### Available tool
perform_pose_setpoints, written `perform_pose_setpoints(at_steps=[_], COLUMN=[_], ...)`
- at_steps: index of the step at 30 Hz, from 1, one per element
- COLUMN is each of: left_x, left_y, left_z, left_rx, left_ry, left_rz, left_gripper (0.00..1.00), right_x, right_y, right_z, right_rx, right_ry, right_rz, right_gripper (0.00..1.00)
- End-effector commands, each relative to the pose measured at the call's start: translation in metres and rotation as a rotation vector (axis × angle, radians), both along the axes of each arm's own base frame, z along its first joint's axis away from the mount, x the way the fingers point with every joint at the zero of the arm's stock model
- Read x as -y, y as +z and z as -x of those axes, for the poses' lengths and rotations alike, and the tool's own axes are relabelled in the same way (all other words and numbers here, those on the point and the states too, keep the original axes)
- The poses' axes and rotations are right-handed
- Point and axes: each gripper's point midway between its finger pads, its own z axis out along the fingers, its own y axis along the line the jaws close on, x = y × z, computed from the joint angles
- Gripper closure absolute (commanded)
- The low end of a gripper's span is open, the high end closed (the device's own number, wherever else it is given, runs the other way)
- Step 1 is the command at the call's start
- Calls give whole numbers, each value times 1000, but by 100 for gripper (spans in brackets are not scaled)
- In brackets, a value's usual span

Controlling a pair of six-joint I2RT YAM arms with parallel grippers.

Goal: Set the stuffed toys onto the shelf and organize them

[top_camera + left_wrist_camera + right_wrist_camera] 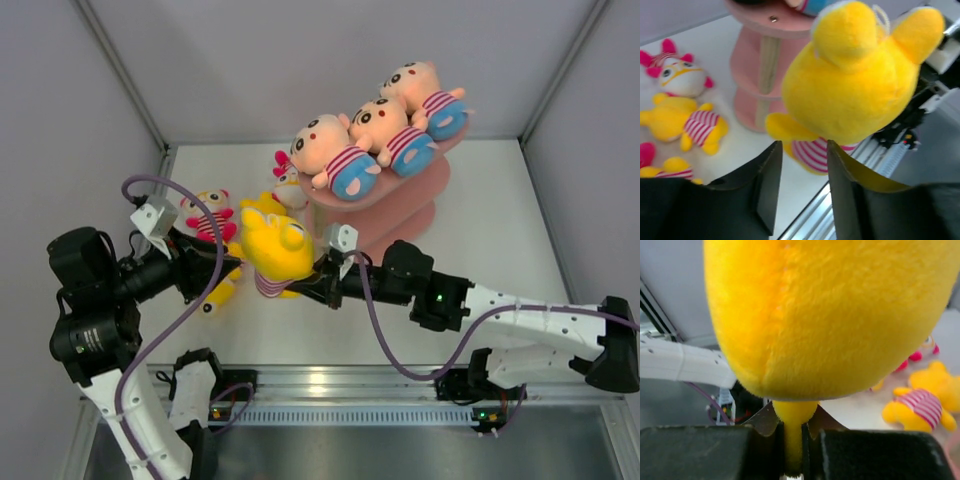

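**Item in hand.** Round-headed yellow plush toy point(275, 250) in a pink-and-white striped shirt. It is off the counter and hangs between your two arms, near the front of the pink three-tier shelf of oval boards point(420, 185).

**Right hand** point(795, 440). Pinched tight on one thin yellow limb of the toy. The whole plush body hangs from that single limb.

**Left hand** point(802, 150). Fingers parted to a narrow gap with nothing between them. The toy's striped belly sits just beyond the tips.

**Step.** By my reading this is a hand-over in mid-air: your right arm carries the load and your left has let go.

**Shelf.**
- The top board holds three peach-skinned plush dolls in blue shorts point(385, 130). They lie side by side and fill most of it.
- The parts of the two lower boards that show in the left wrist view carry nothing.

**Counter.** On the white counter point(500, 230), left of the shelf:
- A white-faced plush toy with pink ears point(680, 75) lies against a yellow striped plush body point(695, 125). The view does not settle whether these are one toy or two.
- More toys lie partly hidden behind the arms.

**Next move.**
- Draw the left arm back so the toy swings free of it.
- Carry the toy with the right arm to a lower board, since the top looks full.
- A grip on one limb lets the body sway and droop, so approach the board slowly.
- Rest the bulk of the toy on the board before you release, or it may roll off the rim.
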Motion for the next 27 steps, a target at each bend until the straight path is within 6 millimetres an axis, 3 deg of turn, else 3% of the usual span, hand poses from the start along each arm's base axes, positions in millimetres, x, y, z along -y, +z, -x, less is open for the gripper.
perform_pose_setpoints(at_steps=[1, 3, 4, 5, 7, 8, 12, 15, 23, 27], left_x=[-42, -50, -57, -59, -63, -65, -64, -64, -64, -63], left_y=[-25, -36, -40, -44, -48, -50, -52, -52, -55, -54], left_z=[-33, -38, -41, -42, -44, -45, -47, -48, -50, -51], left_rx=[14, -10, -17, -28, -37, -40, -54, -58, -68, -70], left_ry=[250, 290, 322, 331, 351, 357, 344, 339, 337, 326], left_rz=[-177, -203, -225, -232, -246, -254, -244, -238, -241, -234], left_gripper=[47, 41, 37, 36, 33, 33, 31, 31, 30, 30], right_x=[28, 38, 49, 62, 79, 96, 133, 161, 235, 251], right_y=[-18, -35, -43, -61, -76, -88, -102, -107, -87, -74], right_z=[-14, -18, -28, -26, -29, -32, -41, -49, -80, -96], right_rx=[-39, -53, -56, -64, -70, -76, -75, -46, 86, 235], right_ry=[-133, -191, -270, -298, -360, -416, -543, -636, -1015, -1155], right_rz=[177, 273, 321, 410, 490, 561, 680, 757, 891, 1000], right_gripper=[100, 100, 100, 100, 100, 100, 100, 100, 100, 100])
